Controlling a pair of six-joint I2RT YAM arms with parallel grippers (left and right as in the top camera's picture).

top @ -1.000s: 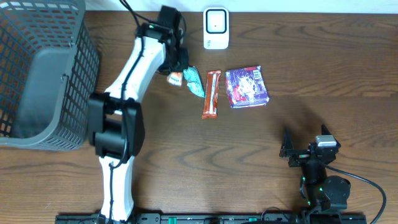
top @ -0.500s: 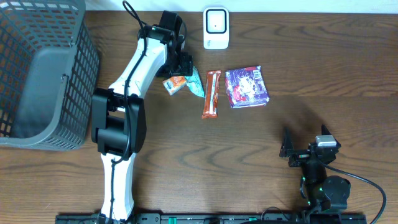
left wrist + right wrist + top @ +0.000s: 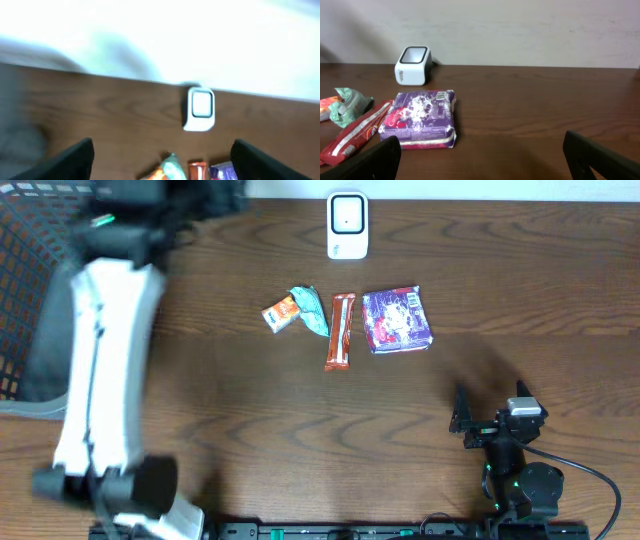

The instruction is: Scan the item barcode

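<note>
The left gripper has let go: a second ago it was pinched on the small orange packet not far from the scanner, and now its fingers stand wide apart with nothing between them; the left arm has swung off to the left, a blur over the grey basket, and its wrist view looks back at the scanner from well away; the orange packet lies on the table, just left of the teal packet, nearer than the scanner and a little left of it; the red bar and the purple pack lie where they were, to its right; the right gripper sits parked at the near right, spread wide and empty, unchanged; I judge the orange packet's turn at the scanner is over, since it was set down on the table and not in the basket; whether its code read cannot be told
</note>
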